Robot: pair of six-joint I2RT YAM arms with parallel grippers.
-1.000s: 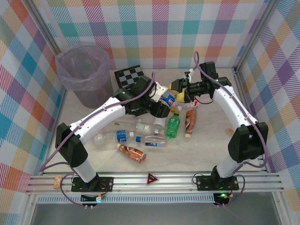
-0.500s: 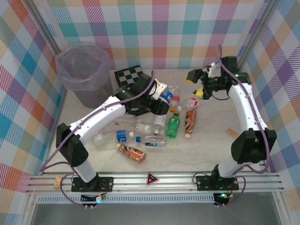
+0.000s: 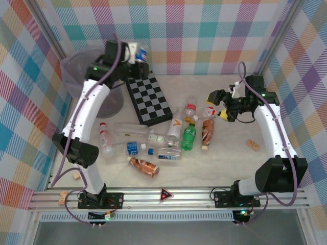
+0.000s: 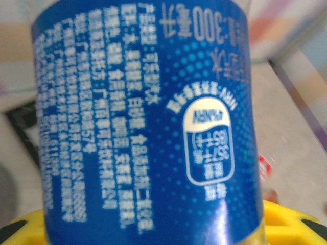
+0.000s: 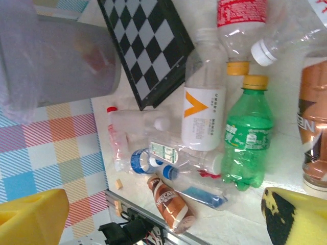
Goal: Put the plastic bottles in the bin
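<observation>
Twelve plastic bottles (image 3: 156, 138) in all. Three are clear with blue labels, one of them the blue-labelled bottle (image 3: 139, 52) in the left claw (image 3: 133, 53). One red-labelled bottle (image 3: 190, 108), one green bottle (image 3: 188, 137), one white bottle with an orange mark (image 3: 175, 125), two brown-orange bottles (image 3: 207, 131), and four further clear ones. One bin (image 3: 71, 71). One chequered board (image 3: 150, 99). Two small tan blocks (image 3: 250, 144) on the surface (image 3: 225, 163). Two arms, two claws, the right claw (image 3: 218, 104) being the second
</observation>
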